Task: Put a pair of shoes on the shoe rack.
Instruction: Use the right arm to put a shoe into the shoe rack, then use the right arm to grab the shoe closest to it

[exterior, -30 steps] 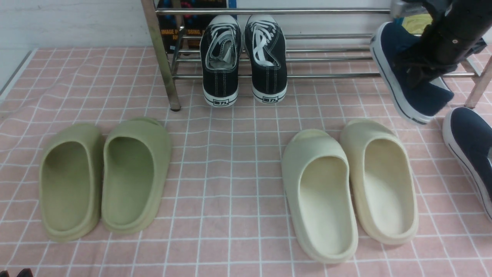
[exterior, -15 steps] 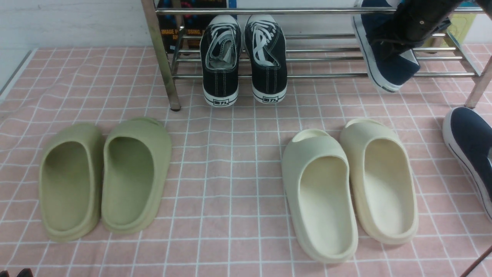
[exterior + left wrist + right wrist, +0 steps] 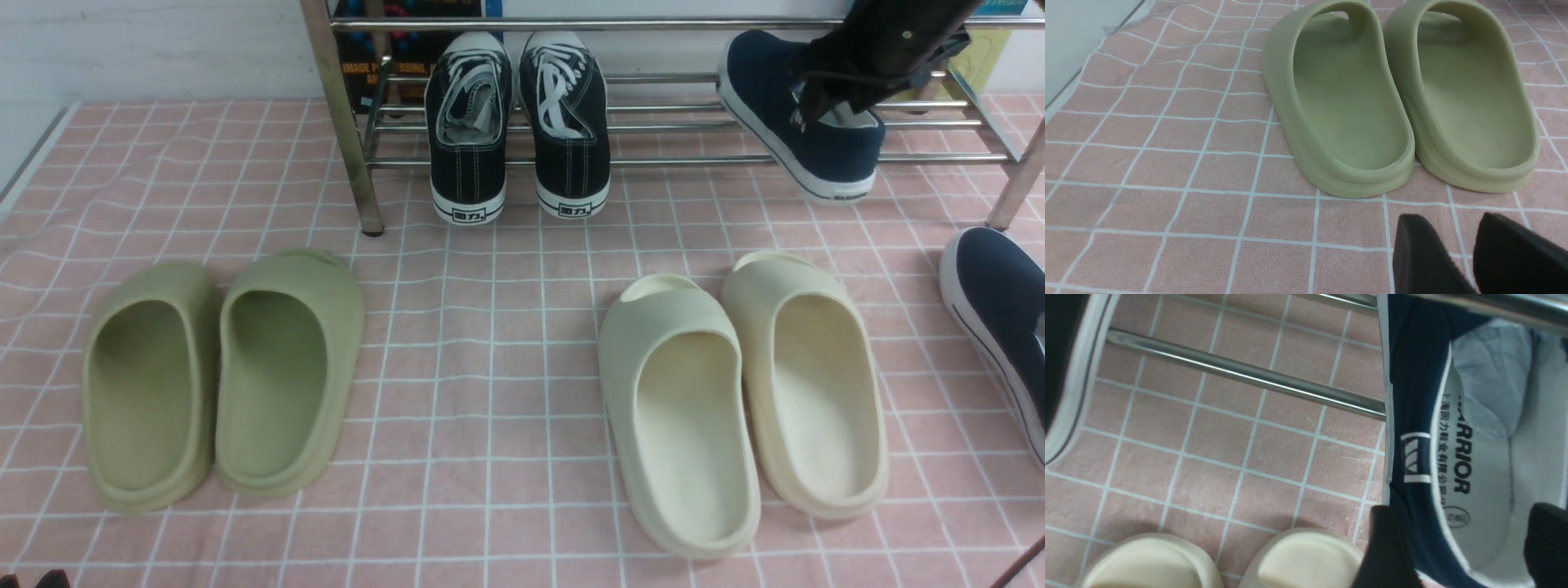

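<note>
Placement of the first navy shoe [image 3: 763, 82] is in hand: it rests tilted on the lower bars of the shoe rack [image 3: 694, 161] at upper right, the right jaws opening to let go of it. Next, I judge: draw the open right jaws away from it, then fetch the second navy shoe [image 3: 992, 302] on the counter [image 3: 522, 327] at the right edge. The black sneakers [image 3: 518, 122] sit on the rack's left half; the cream slides [image 3: 743, 392] lie lower right. By the green slides [image 3: 1396, 94], the left jaws sit slightly parted, empty.

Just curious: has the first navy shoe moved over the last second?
Yes. The first navy shoe shifted left over the shoe rack, nearer the black sneakers.
</note>
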Action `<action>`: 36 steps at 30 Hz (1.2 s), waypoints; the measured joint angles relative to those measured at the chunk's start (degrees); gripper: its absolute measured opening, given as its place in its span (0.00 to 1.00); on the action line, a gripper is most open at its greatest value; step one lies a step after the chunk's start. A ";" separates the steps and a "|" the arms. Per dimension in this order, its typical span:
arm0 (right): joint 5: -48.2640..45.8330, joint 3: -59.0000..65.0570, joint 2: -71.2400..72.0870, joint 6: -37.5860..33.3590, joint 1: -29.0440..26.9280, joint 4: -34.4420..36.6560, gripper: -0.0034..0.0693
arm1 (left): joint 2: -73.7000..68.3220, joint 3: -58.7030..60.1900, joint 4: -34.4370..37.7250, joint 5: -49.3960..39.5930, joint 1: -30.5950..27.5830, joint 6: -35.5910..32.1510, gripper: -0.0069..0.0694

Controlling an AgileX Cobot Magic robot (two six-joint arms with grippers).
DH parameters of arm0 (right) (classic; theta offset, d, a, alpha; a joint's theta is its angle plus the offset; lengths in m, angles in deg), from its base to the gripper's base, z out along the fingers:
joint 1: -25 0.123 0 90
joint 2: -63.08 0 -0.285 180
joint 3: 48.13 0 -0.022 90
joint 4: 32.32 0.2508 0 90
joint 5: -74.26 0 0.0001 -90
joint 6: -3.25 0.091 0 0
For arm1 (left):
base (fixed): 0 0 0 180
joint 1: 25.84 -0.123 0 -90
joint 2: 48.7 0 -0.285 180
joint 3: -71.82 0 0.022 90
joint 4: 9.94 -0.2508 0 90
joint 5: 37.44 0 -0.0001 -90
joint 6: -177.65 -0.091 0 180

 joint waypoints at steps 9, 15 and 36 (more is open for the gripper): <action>-0.01 14.79 16.21 0.13 -0.17 -2.03 0.78 | 0.00 0.00 0.00 0.00 0.00 0.00 0.41; 0.22 44.88 31.56 1.73 -4.33 -4.40 0.74 | 0.00 0.00 0.00 0.00 0.00 0.00 0.41; 23.99 82.25 35.67 12.35 -9.52 -12.01 0.56 | 0.00 0.00 0.00 0.00 0.00 0.00 0.41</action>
